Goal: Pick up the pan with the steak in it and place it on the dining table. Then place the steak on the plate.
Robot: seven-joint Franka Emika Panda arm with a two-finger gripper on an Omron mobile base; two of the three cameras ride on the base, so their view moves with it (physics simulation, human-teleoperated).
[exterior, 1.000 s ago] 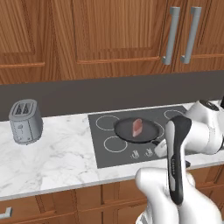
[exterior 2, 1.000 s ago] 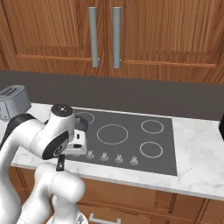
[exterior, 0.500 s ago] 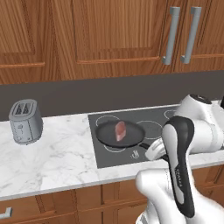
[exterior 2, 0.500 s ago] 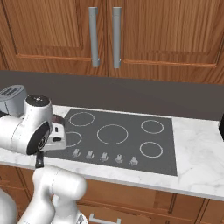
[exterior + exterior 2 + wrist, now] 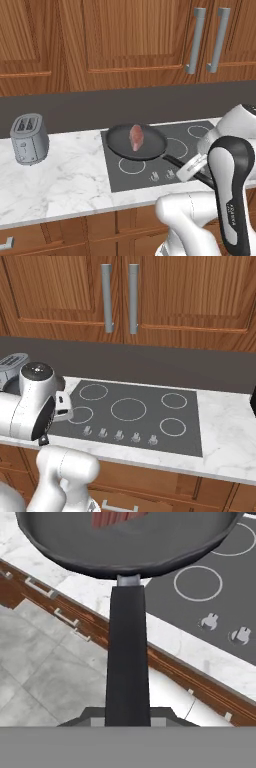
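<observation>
The black pan (image 5: 145,146) hangs above the left end of the cooktop, and the pinkish-red steak (image 5: 135,137) lies in its middle. Its long thin handle (image 5: 176,163) runs down to the right into my gripper (image 5: 193,169), which is shut on it. In the hand view the handle (image 5: 127,657) runs straight up from the gripper (image 5: 127,719) to the pan (image 5: 75,547), with the steak (image 5: 112,518) at the top edge. In the right base view my white arm covers the pan. The dining table and the plate are out of view.
A grey cooktop (image 5: 170,150) with several burner rings is set into the marble wall counter (image 5: 65,185). A silver toaster (image 5: 29,139) stands at the counter's left. Wooden cabinets with steel handles (image 5: 107,298) hang above. The floor (image 5: 45,677) lies below the counter's front edge.
The arm has swung to the left, carrying the pan and steak from over the middle of the cooktop to over its left end.
</observation>
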